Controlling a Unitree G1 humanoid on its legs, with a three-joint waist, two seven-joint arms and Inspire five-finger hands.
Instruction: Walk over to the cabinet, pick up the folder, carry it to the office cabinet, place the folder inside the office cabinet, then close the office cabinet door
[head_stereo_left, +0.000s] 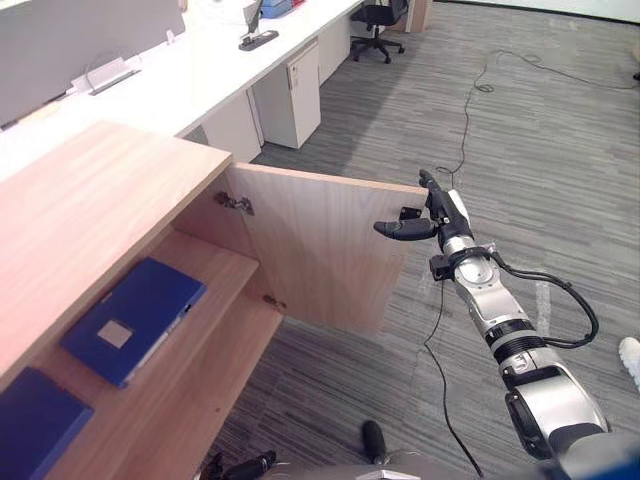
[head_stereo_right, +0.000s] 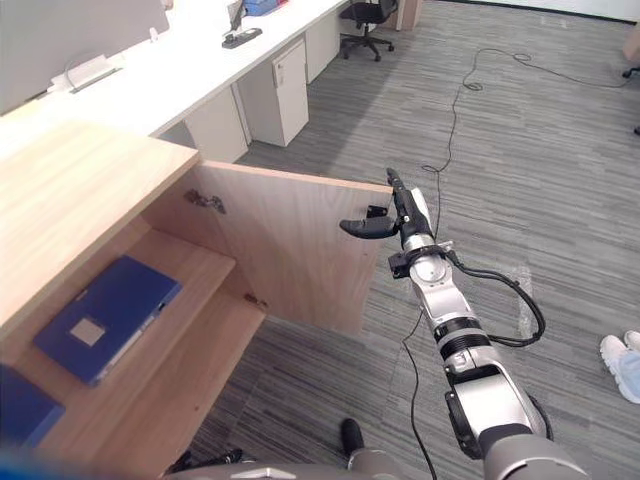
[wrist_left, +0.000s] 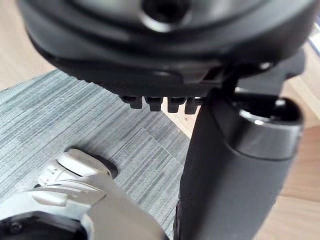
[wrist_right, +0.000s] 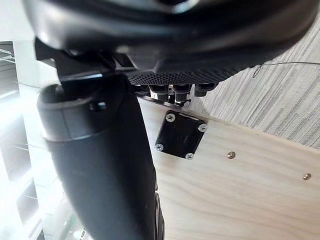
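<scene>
Grey striped carpet floor (head_stereo_left: 560, 120) of an office; long white bench (head_stereo_left: 200, 60) along the far left, with a white drawer unit (head_stereo_left: 295, 95) beneath it and a black office chair (head_stereo_left: 378, 25) at its far end.

Item 1: office cabinet (head_stereo_left: 90, 200), light wood, at the left of the head views. Its door (head_stereo_left: 320, 250) stands wide open, swung out over the carpet, with a metal hinge (head_stereo_left: 236, 203) at the upper inner corner.

Item 2: folder (head_stereo_left: 135, 318), blue with a pale label, lying flat on the upper shelf inside the cabinet. It sits towards the shelf's front edge and no hand touches it.

Item 3: second blue folder (head_stereo_left: 35, 420), flat on the same shelf, nearer the robot and apart from the first.

Item 4: right hand (head_stereo_left: 440, 220), at the top corner of the door's free edge. Its fingers are straight and raised along that edge, and the thumb (head_stereo_left: 405, 231) reaches out across the door's inner face beside a small black screwed plate (wrist_right: 180, 135). The hand is not clenched and carries nothing.

Item 5: left hand (wrist_left: 235, 175), hanging low over the carpet by the cabinet's near end, with fingers relaxed, thumb straight, and nothing held.

Item 6: a person's white shoe (head_stereo_right: 618, 355), on the carpet at the right edge.
</scene>
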